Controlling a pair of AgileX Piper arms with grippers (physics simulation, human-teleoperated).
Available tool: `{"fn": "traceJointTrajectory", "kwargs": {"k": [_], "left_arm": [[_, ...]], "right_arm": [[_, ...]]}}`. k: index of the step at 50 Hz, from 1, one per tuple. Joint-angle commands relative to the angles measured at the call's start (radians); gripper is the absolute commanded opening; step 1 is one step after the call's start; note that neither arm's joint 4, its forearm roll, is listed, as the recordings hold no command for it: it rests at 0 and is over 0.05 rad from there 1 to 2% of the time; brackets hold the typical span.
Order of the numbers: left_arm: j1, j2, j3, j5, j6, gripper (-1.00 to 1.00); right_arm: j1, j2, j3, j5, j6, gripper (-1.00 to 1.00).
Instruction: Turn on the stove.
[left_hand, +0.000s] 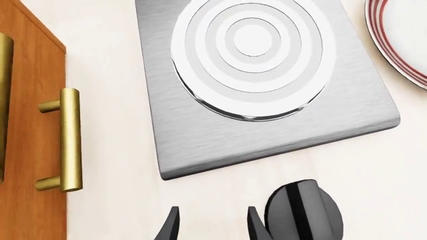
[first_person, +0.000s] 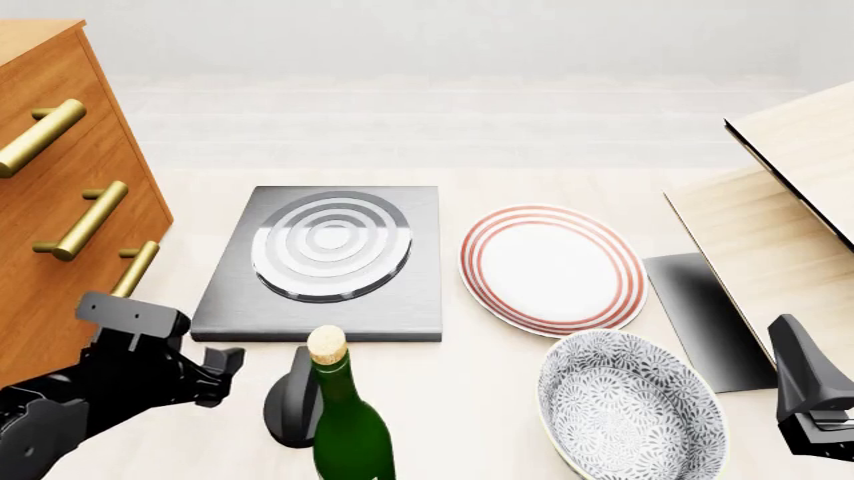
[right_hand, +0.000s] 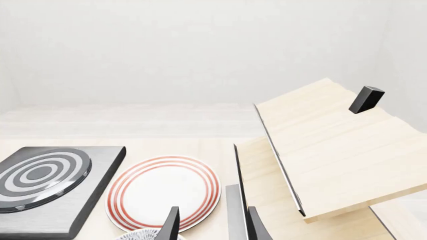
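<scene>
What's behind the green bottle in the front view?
The black knob sits just behind the green bottle, partly covered by it. Beyond lies the stove. The knob's right side is hidden.

Front view: fixed, high on the arms' side, looking forward and down over the table (first_person: 534, 180) to its far edge.

Left wrist view: close above the table's near left part, facing almost straight down on the stove (left_hand: 267, 100) and knob (left_hand: 305, 210).

Right wrist view: low, near the right edge, facing level toward the far edge.

Shared by all three: stove and red-ringed plate (right_hand: 163, 190).
</scene>
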Motion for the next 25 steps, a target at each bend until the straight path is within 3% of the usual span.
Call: {"fn": "traceJointTrajectory", "kwargs": {"k": [1,12,25], "left_arm": [[0.007,-0.121,0.001,0.088,0.013,1.0],[0.008,-0.342,-0.011,0.274,-0.005,1.0],[0.02,-0.503,-0.01,0.395,-0.017,1.0]], "right_arm": [[0.0,0.0,0.0,0.0,0.0,1.0],[0.0,0.0,0.0,0.0,0.0,1.0],[0.0,0.0,0.0,0.0,0.0,1.0]]}}
